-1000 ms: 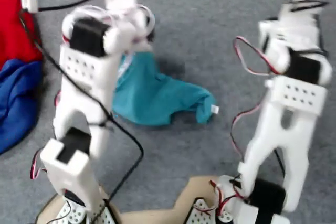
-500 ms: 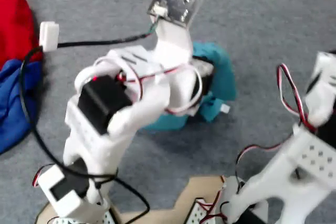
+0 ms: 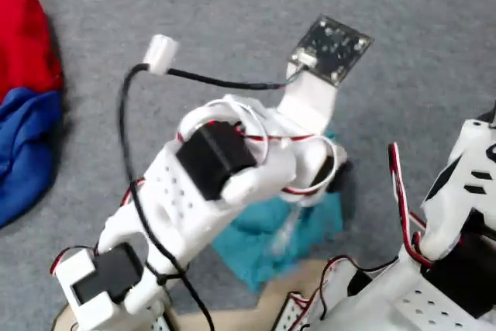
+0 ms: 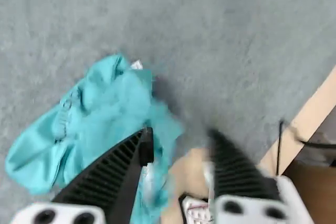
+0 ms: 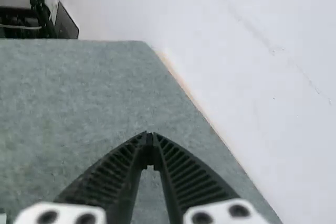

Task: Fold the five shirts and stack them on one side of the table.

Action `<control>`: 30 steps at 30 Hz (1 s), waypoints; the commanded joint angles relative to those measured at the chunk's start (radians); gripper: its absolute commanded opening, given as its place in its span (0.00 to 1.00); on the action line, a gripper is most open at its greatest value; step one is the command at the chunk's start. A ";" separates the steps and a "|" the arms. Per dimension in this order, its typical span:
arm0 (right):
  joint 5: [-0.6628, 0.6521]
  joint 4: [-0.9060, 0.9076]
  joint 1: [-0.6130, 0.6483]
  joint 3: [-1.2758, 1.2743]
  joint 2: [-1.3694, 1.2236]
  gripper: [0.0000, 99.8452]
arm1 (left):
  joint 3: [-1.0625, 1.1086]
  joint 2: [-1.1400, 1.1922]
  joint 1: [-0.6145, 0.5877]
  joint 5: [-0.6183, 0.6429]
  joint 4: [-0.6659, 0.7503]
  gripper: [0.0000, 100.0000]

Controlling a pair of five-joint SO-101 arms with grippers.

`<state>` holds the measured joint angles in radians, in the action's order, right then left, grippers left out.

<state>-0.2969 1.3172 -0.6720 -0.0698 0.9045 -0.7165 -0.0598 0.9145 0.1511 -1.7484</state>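
Two black fingers of the left end effector (image 4: 181, 140) stand apart with nothing clamped between them. The teal shirt (image 4: 100, 114) lies bunched on the grey counter (image 4: 236, 40) just beside one finger — whether cloth touches that finger we cannot tell. In the high view the left arm (image 3: 209, 184) leans over the teal shirt (image 3: 260, 242), which sits crumpled near the counter's front edge, close to the arm bases. The right end effector (image 5: 151, 153) has its fingers pressed together on nothing, above the counter near one of its edges. Farther out, a red shirt (image 3: 27, 36) and a blue shirt (image 3: 23, 153) lie heaped at one side, touching each other.

We judge the risks as these. A pinch here may catch only one layer, so the shirt drags in a lump rather than spreading. This near the bases, cloth could snag on the loose cable (image 3: 217, 81) or slip over the edge — and there is little flat room to fold.
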 commanded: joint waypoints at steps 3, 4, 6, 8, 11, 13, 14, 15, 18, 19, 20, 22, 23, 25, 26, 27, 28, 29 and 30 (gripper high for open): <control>-0.084 0.025 0.038 -0.019 0.008 0.01 | 0.106 -0.128 -0.071 0.040 -0.011 0.34; -0.101 0.025 0.058 -0.044 0.010 0.01 | 0.126 -0.143 -0.107 0.038 -0.011 0.34; -0.124 0.025 0.113 -0.091 0.012 0.01 | 0.163 -0.180 -0.199 0.017 -0.011 0.34; -0.144 0.035 0.177 -0.139 0.008 0.01 | 0.215 -0.228 -0.313 -0.017 -0.011 0.34; -0.170 0.064 0.303 -0.208 0.007 0.01 | 0.325 -0.309 -0.499 -0.048 -0.011 0.34; -0.221 0.097 0.403 -0.260 0.005 0.01 | 0.419 -0.364 -0.617 -0.072 -0.011 0.34; -0.258 0.120 0.458 -0.285 0.005 0.01 | 0.473 -0.389 -0.674 -0.092 -0.011 0.34; -0.281 0.138 0.512 -0.311 0.001 0.01 | 0.531 -0.412 -0.720 -0.117 -0.011 0.34; -0.278 0.155 0.616 -0.369 -0.056 0.01 | 0.687 -0.478 -0.847 -0.187 -0.009 0.28; -0.269 0.152 0.638 -0.375 -0.088 0.01 | 0.732 -0.492 -0.891 -0.201 -0.009 0.24; -0.259 0.150 0.654 -0.377 -0.124 0.01 | 0.773 -0.507 -0.930 -0.212 -0.006 0.21; -0.239 0.137 0.682 -0.369 -0.216 0.01 | 0.850 -0.535 -0.993 -0.232 0.025 0.14; -0.233 0.135 0.697 -0.358 -0.265 0.01 | 0.888 -0.542 -1.017 -0.247 0.046 0.10; -0.227 0.137 0.727 -0.326 -0.369 0.01 | 0.962 -0.556 -1.065 -0.267 0.075 0.01; -0.207 0.138 0.742 -0.302 -0.421 0.01 | 1.003 -0.561 -1.080 -0.269 0.083 0.02; -0.184 0.138 0.751 -0.275 -0.472 0.01 | 1.045 -0.565 -1.094 -0.272 0.092 0.03; -0.163 0.140 0.760 -0.246 -0.521 0.01 | 1.082 -0.568 -1.105 -0.272 0.109 0.02; -0.144 0.146 0.771 -0.213 -0.567 0.01 | 1.117 -0.572 -1.114 -0.272 0.127 0.02; -0.127 0.158 0.785 -0.173 -0.611 0.01 | 1.149 -0.575 -1.123 -0.272 0.143 0.02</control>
<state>-0.4703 1.4630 0.0721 -0.3583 0.4043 0.3560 -0.6076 -0.1765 -0.1128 -1.6517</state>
